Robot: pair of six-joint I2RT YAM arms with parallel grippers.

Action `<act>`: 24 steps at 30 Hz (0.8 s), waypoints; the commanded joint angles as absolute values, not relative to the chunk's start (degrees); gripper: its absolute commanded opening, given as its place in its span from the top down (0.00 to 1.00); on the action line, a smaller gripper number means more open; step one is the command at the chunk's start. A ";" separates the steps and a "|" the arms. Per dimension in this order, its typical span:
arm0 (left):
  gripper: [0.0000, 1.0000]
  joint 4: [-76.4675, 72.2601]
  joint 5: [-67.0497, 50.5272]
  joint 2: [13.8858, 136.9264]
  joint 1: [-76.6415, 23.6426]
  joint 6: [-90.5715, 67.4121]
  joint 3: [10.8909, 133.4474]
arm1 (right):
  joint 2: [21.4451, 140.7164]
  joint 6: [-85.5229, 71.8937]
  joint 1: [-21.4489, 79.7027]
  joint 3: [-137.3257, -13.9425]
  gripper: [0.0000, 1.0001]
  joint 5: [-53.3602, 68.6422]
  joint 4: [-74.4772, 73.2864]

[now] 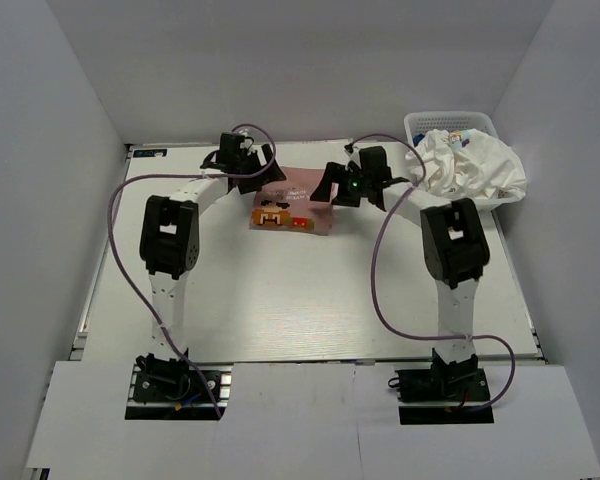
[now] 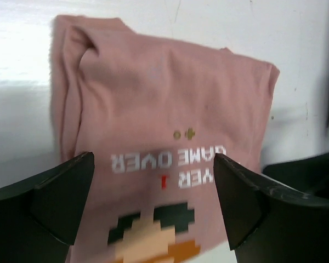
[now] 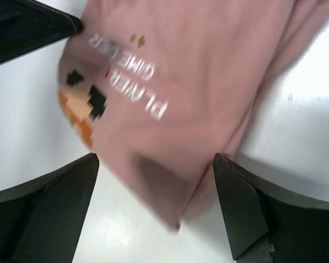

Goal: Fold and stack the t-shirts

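The dusty pink t-shirt lies folded into a small rectangle at the back middle of the table, its orange pixel print facing up. My left gripper hangs open over its left edge and holds nothing. In the left wrist view the pink t-shirt with "GAME OVER" lettering lies flat between the spread fingers. My right gripper is open at the shirt's right edge, with the pink t-shirt's folded corner between its fingers and apart from both. A white t-shirt lies crumpled in the basket.
A white plastic basket stands at the back right corner, with the white cloth spilling over its rim. White walls enclose the table on three sides. Purple cables loop from both arms. The left gripper's dark finger shows in the right wrist view.
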State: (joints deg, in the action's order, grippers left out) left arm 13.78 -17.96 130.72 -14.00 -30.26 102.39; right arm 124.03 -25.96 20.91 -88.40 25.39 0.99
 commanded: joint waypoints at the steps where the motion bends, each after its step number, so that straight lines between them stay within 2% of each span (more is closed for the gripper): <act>1: 0.00 14.77 -13.72 118.84 -13.71 -26.29 98.80 | 112.08 -23.64 21.01 -81.58 0.10 21.89 2.80; 7: 0.00 22.31 -12.40 122.60 -13.71 -19.61 102.29 | 96.97 -25.75 21.01 -61.13 0.10 21.44 7.73; 10: 0.00 22.15 -12.06 126.03 -13.71 -16.00 104.93 | 92.12 -25.14 21.01 -55.14 0.10 17.60 7.65; 15: 0.00 26.81 -9.41 132.26 -13.71 -14.33 109.51 | 88.52 -23.12 21.01 -52.22 0.10 12.40 3.26; 18: 0.06 27.42 -8.79 133.85 -13.71 -13.63 110.13 | 87.28 -22.94 20.83 -50.45 0.10 12.65 3.34; 19: 0.15 28.03 -8.79 134.99 -13.71 -13.62 110.91 | 86.49 -22.68 20.74 -49.84 0.10 12.57 3.25; 22: 0.30 30.31 -10.19 137.10 -13.71 -12.57 113.29 | 85.17 -22.41 20.74 -49.22 0.10 11.52 2.73; 24: 0.58 30.32 -11.42 137.81 -13.71 -11.87 113.29 | 84.82 -22.32 20.83 -48.61 0.10 11.08 2.55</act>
